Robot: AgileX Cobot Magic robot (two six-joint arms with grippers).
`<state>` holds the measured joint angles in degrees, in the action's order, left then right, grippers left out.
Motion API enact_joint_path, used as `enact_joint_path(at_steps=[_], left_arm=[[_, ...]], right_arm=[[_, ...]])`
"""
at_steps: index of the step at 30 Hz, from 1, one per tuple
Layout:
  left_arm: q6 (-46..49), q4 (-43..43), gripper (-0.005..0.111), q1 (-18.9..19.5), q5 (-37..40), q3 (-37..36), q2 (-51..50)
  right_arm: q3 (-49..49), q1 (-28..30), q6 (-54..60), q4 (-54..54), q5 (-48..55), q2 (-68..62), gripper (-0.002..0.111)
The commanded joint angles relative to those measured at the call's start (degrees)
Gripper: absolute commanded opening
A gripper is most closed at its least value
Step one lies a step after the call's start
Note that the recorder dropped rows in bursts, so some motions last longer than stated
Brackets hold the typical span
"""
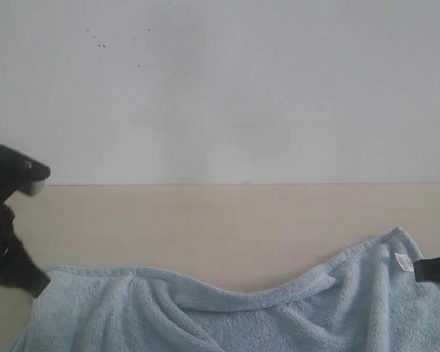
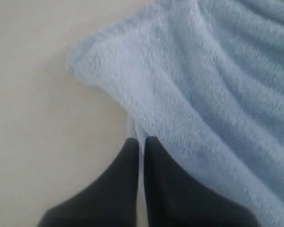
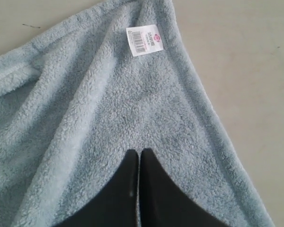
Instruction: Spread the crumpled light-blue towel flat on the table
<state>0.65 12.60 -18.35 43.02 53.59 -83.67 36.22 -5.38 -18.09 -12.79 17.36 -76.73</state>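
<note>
Black fingers (image 2: 118,189) of my left gripper (image 2: 142,142) fill the close view, pressed together with nothing nipped between them. So it's hovering above the towel, just beside a rounded corner of cloth resting on the bare table (image 2: 38,118). On the other side my right gripper (image 3: 139,152) is closed tight too, its tips hovering above the pile a little in from the hemmed edge, the white tag (image 3: 144,40) further along towards the corner. No cloth shows between those two fingers, so they are holding none of it

From the wide view, the towel lies across the near side of the table and runs out of the bottom of the picture. A broad band of bare top separates its far hem from the table's far edge under the wall (image 1: 220,88). I'm at its two ends, left and right, and the hem dips in the middle with long ridges running through the cloth, so it's not flat yet

I'd call this the spreading step itself, ends not yet taken and slack not pulled out. The next move wants both ends drawn apart towards the table's left and right edges and the hem carried towards the far edge, kept low. My left pinch is thin and could slip, and the right needs a sure hold first
</note>
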Motion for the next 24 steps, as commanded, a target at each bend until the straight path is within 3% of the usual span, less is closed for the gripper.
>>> enact_joint_path(at_steps=[1, 6, 11, 18, 24], left_arm=[[-8.5, 10.1, 0.004, 0.1, -5.5, -8.5, 1.6], [-19.4, 22.2, 0.004, 0.1, -11.0, -10.4, -1.6], [-26.6, 30.9, 0.004, 0.1, -15.2, -9.1, -8.2], [-32.7, 38.7, 0.004, 0.1, -19.0, -4.7, -19.5], [-34.7, 39.5, 0.004, 0.1, -19.5, 0.2, -24.9]], right_arm=[[-0.2, -2.7, 1.4, 0.3, 0.8, -0.1, 0.0], [-0.2, -7.1, 2.2, 0.3, 0.3, -0.1, 0.0], [-0.2, -7.8, 2.2, 0.3, -2.2, 0.0, 0.0], [-0.2, -7.8, 2.2, 0.2, -5.8, 0.0, 0.0], [-0.2, -7.8, 2.6, 0.0, -7.3, 0.0, 0.0]])
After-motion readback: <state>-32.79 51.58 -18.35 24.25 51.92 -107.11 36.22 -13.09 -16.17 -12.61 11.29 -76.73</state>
